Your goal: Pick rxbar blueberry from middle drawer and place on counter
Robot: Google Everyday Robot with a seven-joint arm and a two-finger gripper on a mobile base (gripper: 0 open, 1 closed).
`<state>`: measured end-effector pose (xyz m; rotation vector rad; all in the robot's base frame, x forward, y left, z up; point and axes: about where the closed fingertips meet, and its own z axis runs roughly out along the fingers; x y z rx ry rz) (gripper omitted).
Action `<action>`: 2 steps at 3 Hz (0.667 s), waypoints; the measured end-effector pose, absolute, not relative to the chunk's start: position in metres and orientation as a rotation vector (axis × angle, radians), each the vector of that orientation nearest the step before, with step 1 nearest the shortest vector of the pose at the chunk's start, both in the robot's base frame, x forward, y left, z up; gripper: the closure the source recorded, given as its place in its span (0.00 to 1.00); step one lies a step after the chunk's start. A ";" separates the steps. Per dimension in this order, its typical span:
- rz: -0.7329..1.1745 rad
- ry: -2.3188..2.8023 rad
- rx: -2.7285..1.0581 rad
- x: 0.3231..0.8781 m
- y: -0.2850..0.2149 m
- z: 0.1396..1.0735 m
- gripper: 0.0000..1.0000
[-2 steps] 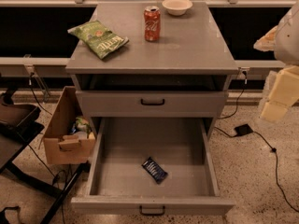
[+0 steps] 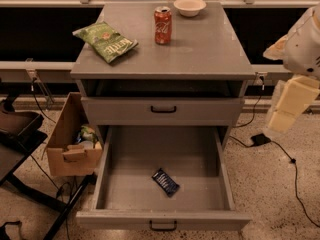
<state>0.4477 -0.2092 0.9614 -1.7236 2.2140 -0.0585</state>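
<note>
Grey middle drawer [image 2: 132, 181] holds dark-blue rxbar blueberry [image 2: 165, 181], pincer [image 2: 286, 111] at right.

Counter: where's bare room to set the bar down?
The counter is bare in front and right of the soda can. The bowl and can crowd the rear, the crisp bag the left. The claw hangs right of the cabinet.

Grey counter [image 2: 200, 54] carries three things: green crisp bag [image 2: 106, 42] lying at left, upright red soda can [image 2: 163, 25] near back centre, pale bowl [image 2: 189, 6] at back edge, just beside the can. Middle drawer [image 2: 130, 184] stands open, with the rxbar blueberry [image 2: 165, 181] flat on its bare floor, slightly right of centre. Gripper [image 2: 287, 109] hangs off the counter's right side, touching nothing.
</note>
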 end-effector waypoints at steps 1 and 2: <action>0.075 2.189 -1.716 0.466 -0.183 0.909 0.00; 0.209 2.130 -1.746 0.501 -0.112 0.813 0.00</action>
